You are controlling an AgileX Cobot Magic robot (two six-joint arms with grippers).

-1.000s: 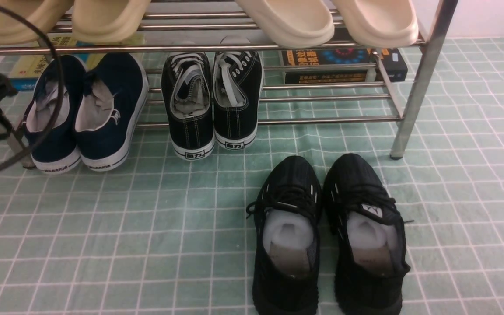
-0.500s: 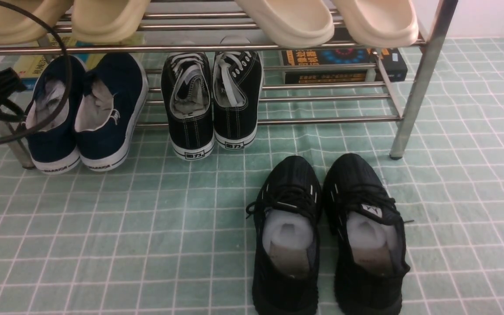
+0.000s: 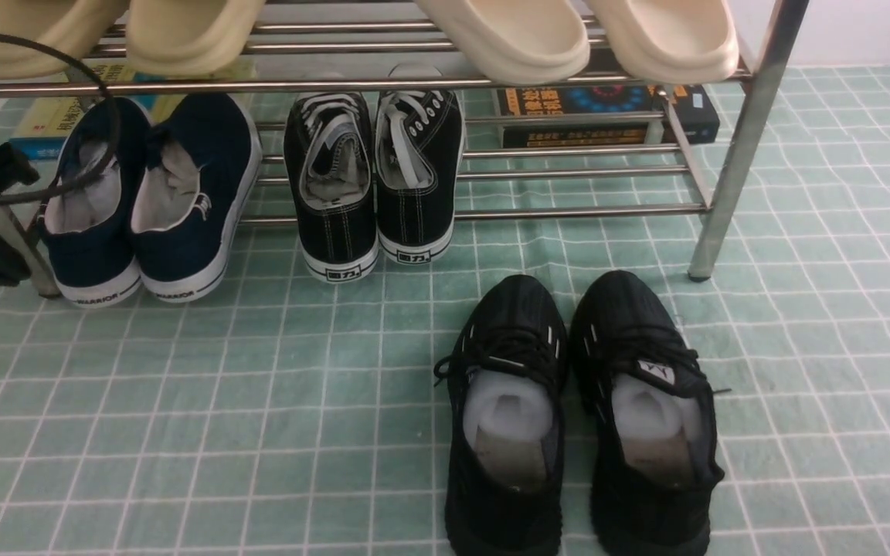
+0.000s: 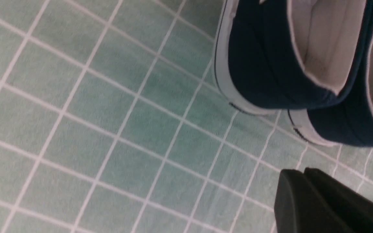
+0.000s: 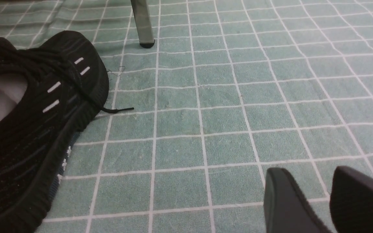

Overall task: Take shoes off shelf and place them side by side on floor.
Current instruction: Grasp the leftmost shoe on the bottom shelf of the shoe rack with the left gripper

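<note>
Front view: navy canvas slip-ons (image 3: 225, 166) await removal from the shiny metal rack (image 3: 584, 211); left gripper (image 4: 299, 173) pressed together, right gripper (image 5: 309, 173) spread; approach seems underway, next needing left fingers parted.

Carries navy slip-ons (image 3: 217, 170) and black lace-up sneakers (image 3: 337, 232) on the lower tier of the metal shelf (image 3: 584, 211), cream clogs (image 3: 518, 38) above. On the pale green, white-gridded floor (image 3: 205, 432), supports black knit shoes (image 3: 511, 309) side by side.

A shoe-storage spot, home or staged unclear: low shiny metal-tube rack (image 3: 584, 211), pale green white-gridded floor covering (image 3: 321, 432).
</note>
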